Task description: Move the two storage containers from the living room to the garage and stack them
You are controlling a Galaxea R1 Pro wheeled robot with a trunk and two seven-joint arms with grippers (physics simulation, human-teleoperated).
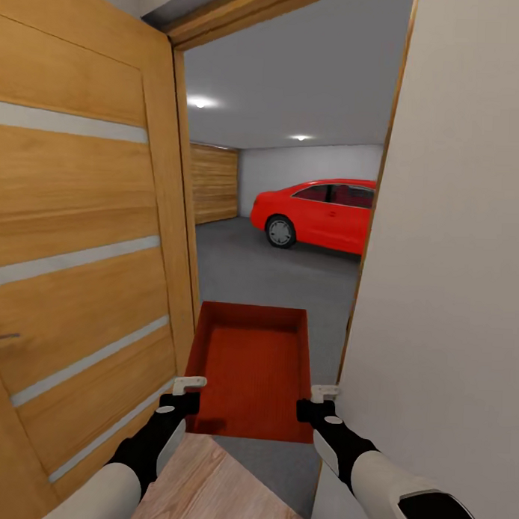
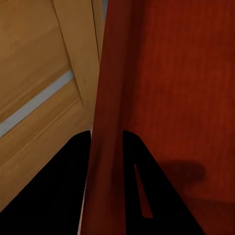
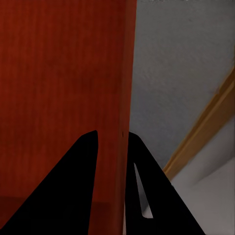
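An open wooden door [image 1: 81,231] with pale horizontal stripes fills the left of the head view, and a plain pale wall [image 1: 454,259] fills the right, framing a doorway into the garage [image 1: 293,163], where grey walls and a dark concrete floor [image 1: 266,275] stretch back to a red car [image 1: 321,213] parked at the far right and a second wooden panel door [image 1: 213,183] at the far left. A strip of light wood-plank flooring [image 1: 207,482] lies at the threshold beneath the arms. One orange-red bin [image 1: 252,371], open-topped and ribbed inside, is held level in the doorway above the threshold, its far end reaching over the concrete. The left gripper [image 1: 189,392] is clamped on the bin's left wall near its near corner, one finger inside and one outside, as the left wrist view [image 2: 106,147] shows. The right gripper [image 1: 318,400] pinches the right wall in the same way [image 3: 112,147]
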